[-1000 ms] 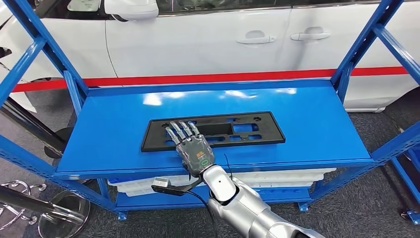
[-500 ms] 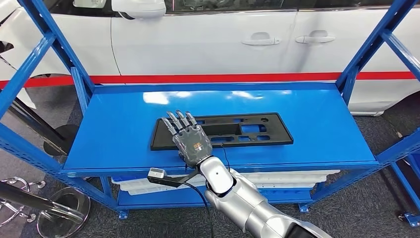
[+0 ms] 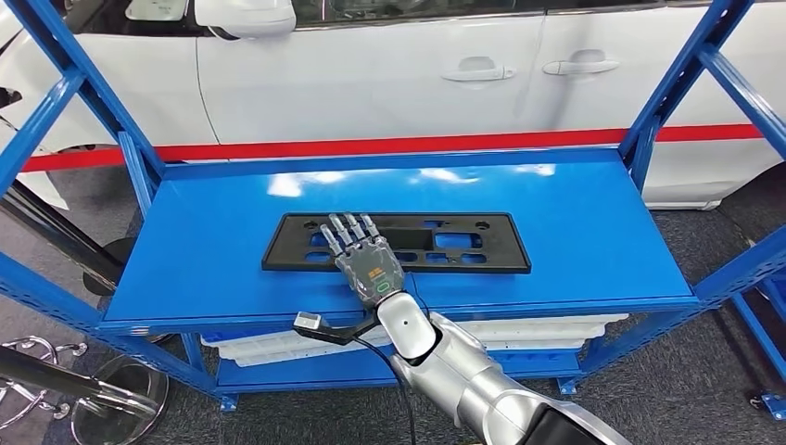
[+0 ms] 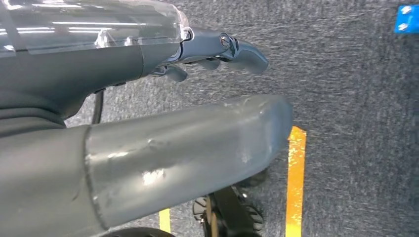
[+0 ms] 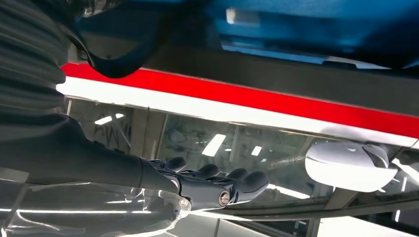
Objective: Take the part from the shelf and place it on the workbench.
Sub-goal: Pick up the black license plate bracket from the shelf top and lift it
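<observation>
While stretched flat with fingers extended and spread, right hand (image 3: pixel 368 264) lies over left half of black part (image 3: pixel 463 243), gripping nothing. Part flat mid-shelf (image 3: pixel 593 232), near its front edge. Beyond shelf, white car (image 3: pixel 389 74). Left hand (image 4: pixel 217 52) over grey floor (image 4: pixel 356 98), grasp unclear.

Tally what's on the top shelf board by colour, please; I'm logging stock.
Black: 1, the part, under the right hand
Other colours: 0
Total: 1, on the blue shelf
</observation>
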Controlling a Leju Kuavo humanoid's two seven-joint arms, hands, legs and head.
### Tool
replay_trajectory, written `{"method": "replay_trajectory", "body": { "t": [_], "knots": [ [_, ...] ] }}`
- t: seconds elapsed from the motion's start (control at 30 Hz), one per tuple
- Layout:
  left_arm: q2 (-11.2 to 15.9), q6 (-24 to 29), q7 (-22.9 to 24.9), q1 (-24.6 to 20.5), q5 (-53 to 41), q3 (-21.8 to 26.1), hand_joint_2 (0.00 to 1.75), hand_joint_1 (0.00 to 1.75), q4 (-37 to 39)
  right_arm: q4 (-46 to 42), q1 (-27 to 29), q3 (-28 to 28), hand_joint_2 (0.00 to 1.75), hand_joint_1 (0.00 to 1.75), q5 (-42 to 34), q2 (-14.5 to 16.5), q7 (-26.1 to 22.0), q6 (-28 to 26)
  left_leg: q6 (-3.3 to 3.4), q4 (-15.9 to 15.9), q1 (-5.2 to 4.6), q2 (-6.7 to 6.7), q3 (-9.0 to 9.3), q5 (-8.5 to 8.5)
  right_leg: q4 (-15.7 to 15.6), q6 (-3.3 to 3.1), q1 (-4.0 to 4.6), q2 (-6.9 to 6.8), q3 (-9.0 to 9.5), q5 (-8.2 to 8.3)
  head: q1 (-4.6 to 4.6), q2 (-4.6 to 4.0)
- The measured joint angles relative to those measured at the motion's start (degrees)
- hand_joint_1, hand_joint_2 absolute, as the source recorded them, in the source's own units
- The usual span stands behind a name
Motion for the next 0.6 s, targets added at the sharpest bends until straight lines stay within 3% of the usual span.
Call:
{"method": "replay_trajectory", "body": {
  "t": [0.07,0.17,0.2,0.27,0.33,0.37,0.4,0.43,0.5,0.53,0.6],
  "knots": [
    [0.06,0.0,-0.01,-0.12,0.01,0.01,0.0,0.0,-0.01,0.7,-0.36,0.0,1.75,0.0,0.05,0.18,0.0,-0.01,0.56,-4.05,-0.27,-0.11,1.91,0.93,0.16,0.54,0.12,0.07,-0.14,-0.1,0.01,0.0],
    [0.11,-0.01,-0.01,-0.08,0.02,0.02,0.0,0.0,-0.01,1.49,-0.59,0.0,1.75,0.0,0.07,0.31,0.02,-0.04,1.56,-4.78,-0.32,-0.18,2.08,1.1,0.14,1.41,0.09,0.1,-0.23,-0.13,0.01,0.0],
    [0.12,-0.02,-0.01,-0.08,0.02,0.01,0.0,0.0,0.0,1.65,-0.71,0.0,1.75,0.0,0.07,0.35,0.03,-0.06,1.95,-4.99,-0.19,-0.12,2.15,1.25,0.99,1.68,0.06,0.09,-0.59,-0.81,0.01,0.0],
    [0.12,-0.05,-0.02,-0.15,0.01,0.01,0.0,0.0,0.0,1.94,-0.93,0.0,1.75,0.0,0.07,0.37,0.04,-0.09,2.52,-5.28,-0.01,0.02,2.25,1.45,6.09,2.12,-0.07,0.08,-2.9,-3.88,0.02,0.0],
    [0.13,-0.07,-0.02,-0.16,0.02,0.01,0.0,0.0,0.0,2.38,-0.92,0.0,1.75,0.0,0.15,0.34,0.06,0.01,2.78,-5.25,-0.01,0.07,2.18,1.43,13.67,2.41,-0.21,0.06,-6.59,-7.13,0.02,0.0],
    [0.13,-0.06,-0.06,-0.13,0.02,0.01,0.0,0.0,0.0,2.66,-0.87,0.0,1.75,0.0,0.43,0.32,0.14,0.4,2.81,-5.21,-0.02,0.07,2.16,1.41,15.95,2.48,-0.26,0.05,-7.77,-7.56,0.02,0.0],
    [0.13,-0.05,-0.11,-0.11,0.01,0.02,0.0,0.0,0.0,3.01,-0.84,0.01,1.75,0.0,0.97,0.31,0.3,1.18,2.81,-5.16,-0.02,0.05,2.17,1.37,16.2,2.47,-0.29,0.04,-7.99,-6.9,0.02,0.0],
    [0.13,-0.05,-0.18,-0.09,-0.05,0.02,0.0,0.0,0.0,3.39,-0.85,0.03,1.75,0.0,1.75,0.3,0.59,2.22,2.76,-5.12,-0.02,0.01,2.26,1.33,14.03,2.35,-0.3,0.03,-7.0,-5.19,0.02,0.0],
    [0.1,-0.02,-0.28,-0.1,-0.22,0.02,0.0,0.0,0.0,4.21,-0.99,0.14,1.75,0.0,3.51,0.3,1.37,4.42,2.52,-5.08,-0.1,-0.08,2.54,1.17,6.11,1.76,-0.14,0.02,-3.13,-1.24,0.02,0.0],
    [0.09,0.01,-0.33,-0.11,-0.32,0.03,0.0,0.0,0.0,4.7,-1.1,0.25,1.75,0.0,4.17,0.3,1.89,5.21,2.31,-5.03,-0.21,-0.12,2.61,1.08,2.74,1.47,-0.02,0.0,-1.51,-0.08,0.01,0.0],
    [0.06,0.06,-0.54,-0.08,-0.41,0.05,0.0,0.0,0.0,5.78,-1.36,0.66,1.75,0.0,4.85,0.3,3.02,6.46,1.72,-5.02,-0.38,-0.14,2.66,0.97,0.05,1.08,0.3,0.06,-0.29,0.22,0.01,0.0]
  ]
}}
